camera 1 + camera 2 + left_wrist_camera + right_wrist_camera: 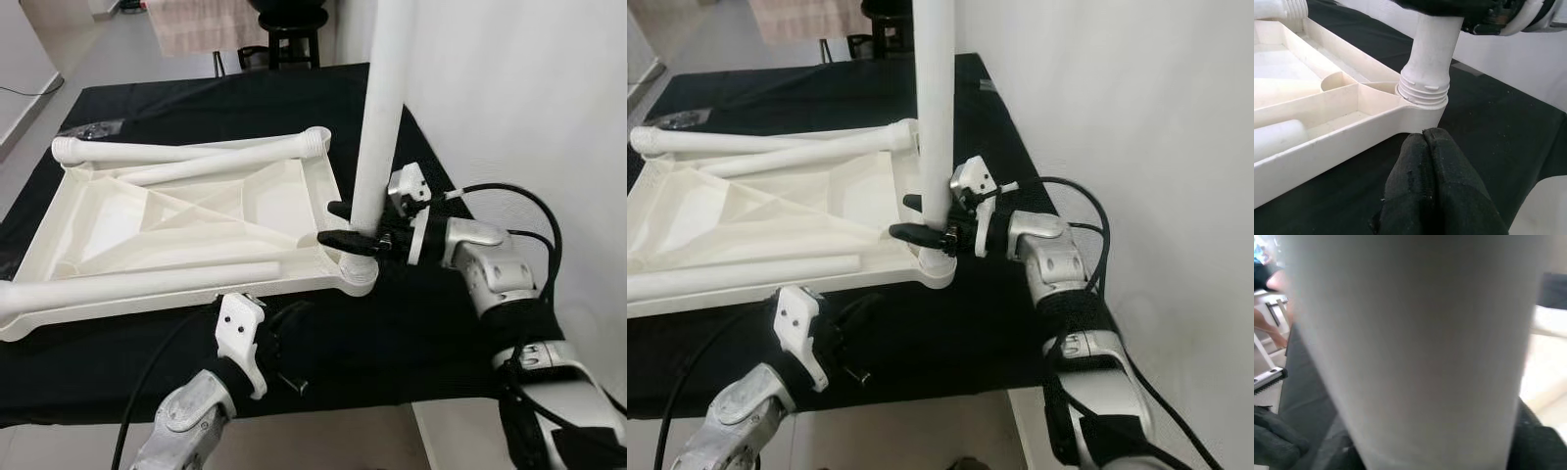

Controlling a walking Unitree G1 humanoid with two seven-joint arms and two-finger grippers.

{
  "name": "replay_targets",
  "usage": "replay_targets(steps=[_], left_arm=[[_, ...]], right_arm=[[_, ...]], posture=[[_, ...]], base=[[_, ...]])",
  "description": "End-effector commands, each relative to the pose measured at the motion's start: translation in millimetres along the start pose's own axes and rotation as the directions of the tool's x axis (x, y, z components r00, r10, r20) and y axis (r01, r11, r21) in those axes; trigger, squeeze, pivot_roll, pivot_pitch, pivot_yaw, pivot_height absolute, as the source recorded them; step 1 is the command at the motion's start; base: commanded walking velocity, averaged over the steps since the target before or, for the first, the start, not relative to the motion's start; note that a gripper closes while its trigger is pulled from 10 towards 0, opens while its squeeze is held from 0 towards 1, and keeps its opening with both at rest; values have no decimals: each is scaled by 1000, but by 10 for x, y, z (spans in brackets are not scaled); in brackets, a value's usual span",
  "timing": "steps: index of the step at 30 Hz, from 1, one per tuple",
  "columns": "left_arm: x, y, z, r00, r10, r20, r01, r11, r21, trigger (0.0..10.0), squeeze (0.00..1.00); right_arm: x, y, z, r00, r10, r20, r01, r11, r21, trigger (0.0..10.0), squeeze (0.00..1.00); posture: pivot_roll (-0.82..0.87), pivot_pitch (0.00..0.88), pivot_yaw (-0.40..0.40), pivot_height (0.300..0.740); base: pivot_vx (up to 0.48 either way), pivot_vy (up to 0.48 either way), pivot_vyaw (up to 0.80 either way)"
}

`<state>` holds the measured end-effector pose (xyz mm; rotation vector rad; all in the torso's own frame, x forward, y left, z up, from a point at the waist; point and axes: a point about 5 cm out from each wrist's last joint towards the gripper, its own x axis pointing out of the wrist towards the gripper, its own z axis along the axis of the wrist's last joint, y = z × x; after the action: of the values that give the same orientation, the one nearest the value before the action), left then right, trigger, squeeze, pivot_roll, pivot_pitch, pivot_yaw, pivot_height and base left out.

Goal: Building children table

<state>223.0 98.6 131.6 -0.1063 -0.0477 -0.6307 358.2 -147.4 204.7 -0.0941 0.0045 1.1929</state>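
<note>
A white plastic children's tabletop lies upside down on a black-covered table. One white leg stands upright in the tabletop's near right corner socket, its thread partly showing. My right gripper is shut on this leg just above the socket. My left gripper rests on the black cloth in front of that corner, its fingers pressed together with nothing between them. Three more loose legs lie across the tabletop's underside.
A white wall runs close along the table's right side. The table's front edge is near my arms. A black stool and a hanging cloth stand beyond the far edge. A person's legs appear in the right wrist view.
</note>
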Motion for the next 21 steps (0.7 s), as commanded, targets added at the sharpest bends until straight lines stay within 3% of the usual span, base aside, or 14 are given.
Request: replay_targets(steps=[1,10,11,12,13,14,15,16,19,21], left_arm=[[-27,-2,-41,1000,10,-13,-10,1000,-1,10000,0],[-46,-4,-29,1000,9,-13,-9,1000,-2,10000,0],[-49,-1,-28,1000,9,-13,-9,1000,-2,10000,0],[-56,10,-20,1000,8,-14,-8,1000,-1,10000,0],[-60,19,-15,1000,7,-14,-7,1000,-1,10000,0],[-62,34,-15,1000,7,-16,-7,1000,0,10000,0],[-62,34,-15,1000,7,-16,-7,1000,0,10000,0],[-60,45,-16,1000,6,-17,-6,1000,0,10000,0],[-51,55,-22,1000,4,-19,-4,1000,0,10000,0],[-49,67,-22,1000,11,-19,-10,1000,4,10000,0]], right_arm=[[5,33,-79,1000,17,-3,-17,1000,23,0,0],[-86,111,-345,986,-158,-46,158,987,-9,0,0],[-70,121,-388,974,-215,-63,216,976,-1,0,0],[69,323,-574,893,-437,-107,445,892,74,0,0],[87,476,-678,784,-599,-159,618,778,116,0,0],[138,614,-668,726,-670,-157,686,721,97,0,0],[138,614,-668,726,-670,-157,686,721,97,0,0],[164,635,-629,699,-701,-146,714,696,76,0,0],[216,572,-586,720,-683,-126,692,720,53,0,0],[252,510,-572,714,-688,-129,699,711,77,0,0]], posture=[[20,105,-17,740],[12,120,-14,740],[13,124,-13,740],[5,138,-2,740],[5,138,-2,740],[-8,133,13,740],[-8,133,13,740],[-16,127,17,740],[0,124,7,740],[0,121,6,740]], base=[[0,0,0],[0,0,0],[0,0,0],[0,0,0],[0,0,0],[0,0,0],[0,0,0],[0,0,0],[0,0,0],[0,0,0]])
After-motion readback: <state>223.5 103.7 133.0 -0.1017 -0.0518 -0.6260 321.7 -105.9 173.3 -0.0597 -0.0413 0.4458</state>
